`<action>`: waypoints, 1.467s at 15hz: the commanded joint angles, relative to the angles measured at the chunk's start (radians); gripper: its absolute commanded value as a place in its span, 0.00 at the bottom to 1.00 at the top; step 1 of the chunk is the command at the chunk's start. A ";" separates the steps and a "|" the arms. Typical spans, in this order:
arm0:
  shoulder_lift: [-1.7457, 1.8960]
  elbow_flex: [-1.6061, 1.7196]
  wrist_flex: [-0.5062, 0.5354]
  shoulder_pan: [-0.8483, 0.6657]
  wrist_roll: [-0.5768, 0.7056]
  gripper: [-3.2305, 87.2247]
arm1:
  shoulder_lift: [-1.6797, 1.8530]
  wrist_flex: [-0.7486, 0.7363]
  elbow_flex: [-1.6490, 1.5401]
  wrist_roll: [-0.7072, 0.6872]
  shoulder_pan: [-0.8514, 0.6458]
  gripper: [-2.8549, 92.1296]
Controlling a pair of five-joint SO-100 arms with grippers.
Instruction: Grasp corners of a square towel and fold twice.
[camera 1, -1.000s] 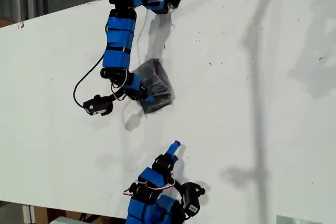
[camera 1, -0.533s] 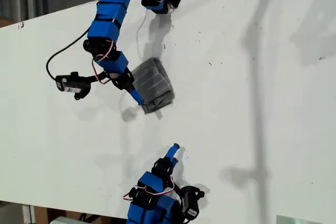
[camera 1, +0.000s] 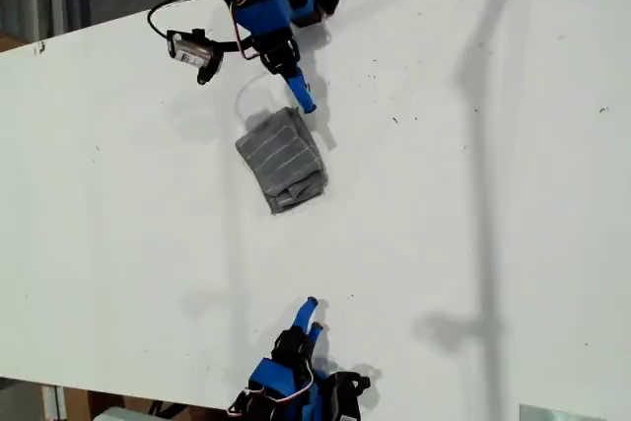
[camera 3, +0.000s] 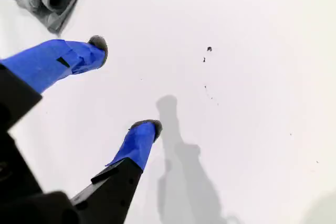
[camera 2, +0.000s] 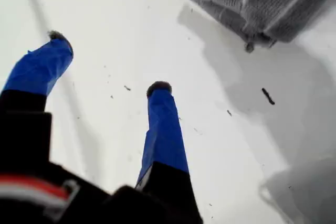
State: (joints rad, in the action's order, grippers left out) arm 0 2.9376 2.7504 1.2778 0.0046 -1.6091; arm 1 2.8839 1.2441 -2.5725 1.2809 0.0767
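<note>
— The first end effector (camera 2: 109,62)?

— Fingers spread, holding nothing. Half a second ago its tip was at the towel's (camera 1: 281,158) edge; it has since drawn back toward the exterior view's top, just clear of the cloth.

— And the second end effector (camera 3: 124,83)?

— Also spread and empty, pulled further toward the exterior view's bottom, well apart from the towel.

— The towel itself?

— Unmoved, a folded bundle on the table (camera 1: 473,194).

— Anything unclear?

— Both wrist views cut the towel off, its separate corners cannot be made out, and the lower arm runs off the frame.
</note>
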 commanded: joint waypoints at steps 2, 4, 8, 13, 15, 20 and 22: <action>0.532 0.120 0.216 -0.026 -0.041 0.33 | 0.400 0.103 -0.129 0.087 0.075 0.37; 0.531 0.158 0.215 -0.052 -0.054 0.32 | 0.405 0.129 -0.146 0.124 0.060 0.37; 0.529 0.238 0.133 -0.112 -0.006 0.28 | 0.407 0.219 -0.227 0.253 0.046 0.34; 0.529 0.365 0.034 -0.092 0.135 0.26 | 0.407 0.252 -0.252 0.278 0.155 0.27; 0.529 0.365 0.034 -0.031 0.236 0.26 | 0.407 0.252 -0.252 0.278 0.150 0.27; 0.529 0.368 0.029 0.017 0.548 0.25 | 0.407 0.252 -0.252 0.278 0.140 0.27; 0.529 0.368 0.029 0.015 0.548 0.25 | 0.407 0.252 -0.252 0.278 0.138 0.27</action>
State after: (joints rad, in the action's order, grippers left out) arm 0 3.4699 3.1124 1.3162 0.0138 -1.0692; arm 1 3.2889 1.4880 -2.8287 1.5662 0.2194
